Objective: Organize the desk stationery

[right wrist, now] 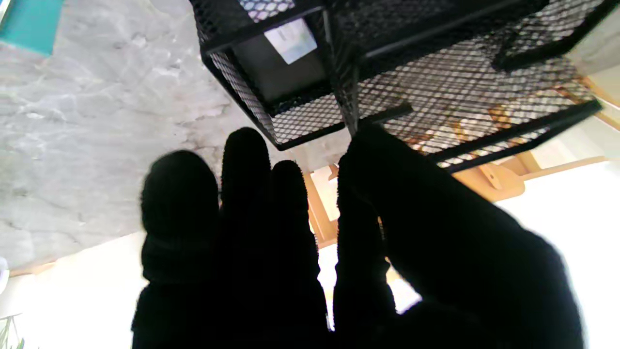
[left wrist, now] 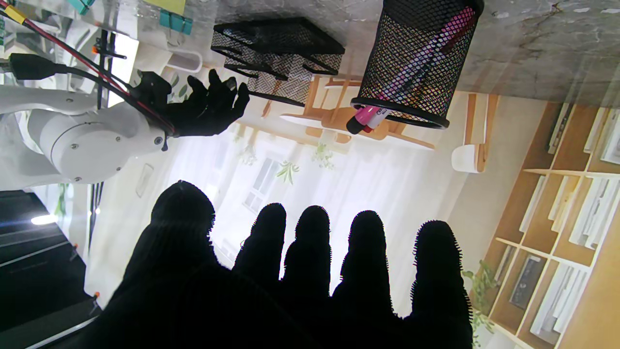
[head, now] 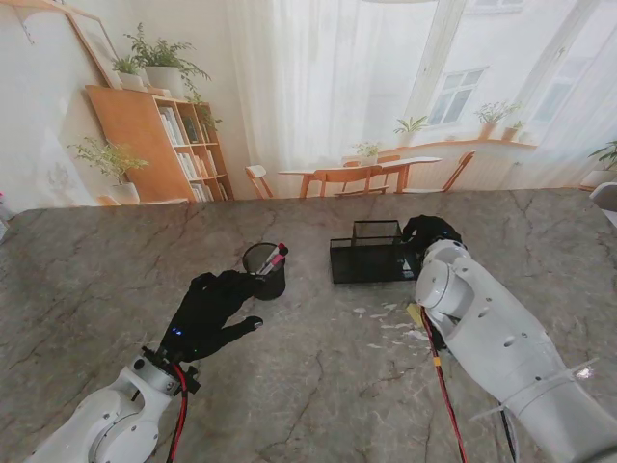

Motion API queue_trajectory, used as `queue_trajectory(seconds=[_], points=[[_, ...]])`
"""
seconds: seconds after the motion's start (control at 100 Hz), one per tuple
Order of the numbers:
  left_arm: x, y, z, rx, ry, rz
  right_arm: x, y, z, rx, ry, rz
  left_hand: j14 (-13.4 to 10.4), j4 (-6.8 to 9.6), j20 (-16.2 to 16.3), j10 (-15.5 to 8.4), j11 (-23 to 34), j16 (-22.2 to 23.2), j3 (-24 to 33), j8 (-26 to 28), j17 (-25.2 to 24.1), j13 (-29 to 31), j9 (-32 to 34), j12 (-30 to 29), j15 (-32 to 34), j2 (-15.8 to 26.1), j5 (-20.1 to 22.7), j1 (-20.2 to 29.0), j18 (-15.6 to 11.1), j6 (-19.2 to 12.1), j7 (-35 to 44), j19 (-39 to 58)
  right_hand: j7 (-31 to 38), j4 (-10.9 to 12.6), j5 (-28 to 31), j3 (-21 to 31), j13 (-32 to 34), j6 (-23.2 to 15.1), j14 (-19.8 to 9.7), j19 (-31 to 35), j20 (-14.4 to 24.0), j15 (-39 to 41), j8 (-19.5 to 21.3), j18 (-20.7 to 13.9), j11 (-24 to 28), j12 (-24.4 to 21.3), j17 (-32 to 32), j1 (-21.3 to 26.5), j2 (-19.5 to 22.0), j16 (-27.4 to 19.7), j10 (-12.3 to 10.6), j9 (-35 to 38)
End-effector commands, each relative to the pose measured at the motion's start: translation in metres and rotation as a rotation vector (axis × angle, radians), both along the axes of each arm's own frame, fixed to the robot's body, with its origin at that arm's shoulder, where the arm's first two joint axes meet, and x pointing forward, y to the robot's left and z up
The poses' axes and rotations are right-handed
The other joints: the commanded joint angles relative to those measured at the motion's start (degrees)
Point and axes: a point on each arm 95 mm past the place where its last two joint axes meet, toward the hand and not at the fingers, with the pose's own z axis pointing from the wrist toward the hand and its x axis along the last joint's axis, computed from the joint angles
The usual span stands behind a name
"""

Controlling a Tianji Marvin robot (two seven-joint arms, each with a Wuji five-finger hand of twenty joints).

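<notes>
A black mesh pen cup (head: 265, 270) stands left of the table's middle with a pink marker (head: 276, 258) leaning out of it. My left hand (head: 214, 311) lies just nearer to me than the cup, fingers spread and holding nothing; the left wrist view shows the cup (left wrist: 411, 63) and marker (left wrist: 368, 116) beyond its fingertips (left wrist: 312, 228). A black mesh desk organizer (head: 371, 253) sits at the centre. My right hand (head: 431, 232) hovers at its right end, fingers partly closed. The right wrist view has the organizer (right wrist: 387, 72) close ahead, with a white slip (right wrist: 290, 41) in one compartment.
Small white glints of light and a yellow pad (head: 415, 313) lie nearer to me than the organizer, by my right forearm. Teal clips (left wrist: 173, 20) show in the left wrist view, and a teal object (right wrist: 29, 24) in the right wrist view.
</notes>
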Motion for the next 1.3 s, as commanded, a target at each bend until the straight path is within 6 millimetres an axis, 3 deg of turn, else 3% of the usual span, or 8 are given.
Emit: queue_trajectory(seconds=[0.0, 0.15, 0.25, 0.35, 0.45, 0.62, 0.89, 1.29], points=[[-0.002, -0.001, -0.002, -0.005, 0.003, -0.006, -0.004, -0.002, 0.002, -0.006, 0.005, 0.014, -1.4, -3.89, 1.0, -1.0, 0.0, 0.2, -0.9, 0.1, -0.4, 0.9, 0.3, 0.5, 0.4, 4.6, 0.7, 0.4, 0.2, -1.1, 0.7, 0.1, -1.1, 1.9, -1.5, -1.4, 1.4, 0.7, 0.5, 5.2, 1.9, 4.0, 1.5, 0.2, 2.6, 1.6, 3.1, -0.9, 0.6, 1.5, 0.6, -0.8], [-0.003, -0.001, -0.002, -0.012, -0.003, -0.006, -0.018, -0.006, 0.012, -0.019, -0.027, 0.052, -1.4, -3.86, 1.1, -1.1, 0.0, 0.2, -0.8, 0.1, -0.4, 0.9, 0.3, 0.5, 0.4, 4.7, 0.8, 0.5, 0.2, -1.0, 0.7, 0.1, -0.1, 1.2, -1.0, -2.9, 2.4, 1.4, -1.1, 8.9, 2.8, 10.4, 2.3, -0.6, 5.8, 3.5, 4.9, -1.8, 0.7, 2.9, 0.8, 0.1], [-0.003, -0.001, -0.002, -0.017, -0.006, -0.006, -0.031, -0.011, 0.019, -0.023, -0.052, 0.107, -1.3, -3.86, 1.1, -1.0, 0.0, 0.2, -0.8, 0.1, -0.5, 0.9, 0.3, 0.5, 0.4, 4.7, 0.7, 0.5, 0.2, -1.0, 0.7, 0.1, 1.1, 1.1, -1.4, -4.2, 0.0, 0.9, -1.5, 8.0, 3.4, 11.9, 2.8, 1.4, 6.9, 4.4, 0.4, -2.1, 1.2, 3.2, 0.8, -0.9], [-0.003, -0.001, -0.001, -0.023, -0.009, -0.007, -0.048, -0.015, 0.023, -0.033, -0.067, 0.187, -1.4, -3.87, 1.1, -1.0, 0.1, 0.2, -0.9, 0.1, -0.4, 1.0, 0.4, 0.5, 0.4, 4.7, 0.8, 0.4, 0.2, -1.1, 0.7, 0.1, 1.3, 1.7, -2.8, -5.9, -5.4, 0.3, -0.6, 2.1, 7.0, 9.6, 4.9, 5.7, 6.5, 5.4, -11.4, -4.0, 2.7, 3.3, 1.1, -3.5], [-0.004, -0.001, -0.001, -0.030, -0.014, -0.008, -0.068, -0.020, 0.022, -0.058, -0.057, 0.286, -1.4, -3.88, 1.1, -1.0, 0.1, 0.2, -0.9, 0.1, -0.4, 1.0, 0.4, 0.5, 0.4, 4.7, 0.8, 0.4, 0.2, -1.0, 0.7, 0.1, -2.5, 4.8, -4.4, -7.9, -12.1, 0.4, 1.0, -4.7, 11.4, 4.0, 9.9, 8.7, 4.3, 5.7, -25.1, -7.1, 5.8, 2.9, 1.2, -7.1], [-0.005, -0.001, 0.000, -0.039, -0.019, -0.010, -0.099, -0.031, 0.013, -0.120, -0.001, 0.442, -1.4, -3.86, 1.1, -1.0, 0.1, 0.3, -0.8, 0.1, -0.3, 1.0, 0.4, 0.5, 0.4, 4.7, 0.9, 0.4, 0.2, -1.0, 0.7, 0.1, -8.1, 5.4, -8.2, -13.9, -19.8, 1.0, 2.9, -10.8, 11.3, -5.9, 10.1, 10.4, -3.2, 3.6, -37.6, -10.5, 10.0, 0.9, 1.5, -11.3], [-0.007, -0.002, 0.000, -0.048, -0.026, -0.014, -0.143, -0.063, 0.002, -0.312, 0.074, 0.549, -1.3, -3.86, 1.1, -1.0, 0.0, 0.3, -0.9, 0.1, -0.4, 1.1, 0.4, 0.5, 0.4, 4.7, 0.9, 0.4, 0.3, -1.0, 0.7, 0.1, -17.8, 6.1, -13.8, -20.8, -25.3, 2.7, 5.9, -14.9, 9.2, -16.6, 6.7, 12.5, -13.8, 0.6, -44.5, -11.8, 14.6, -1.7, 2.7, -15.1], [-0.007, -0.005, 0.000, -0.055, -0.021, -0.028, -0.188, -0.092, -0.020, -0.428, 0.183, 0.506, -1.4, -3.87, 1.1, -1.1, 0.1, 0.3, -0.9, 0.2, -0.3, 1.2, 0.5, 0.5, 0.4, 4.8, 1.1, 0.3, 0.3, -1.2, 0.8, 0.0, -24.1, 6.0, -23.1, -21.7, -28.9, 2.4, 8.7, -17.1, 7.6, -24.3, 3.5, 14.6, -22.0, -1.4, -47.7, -15.8, 15.9, -3.3, 3.2, -22.8]])
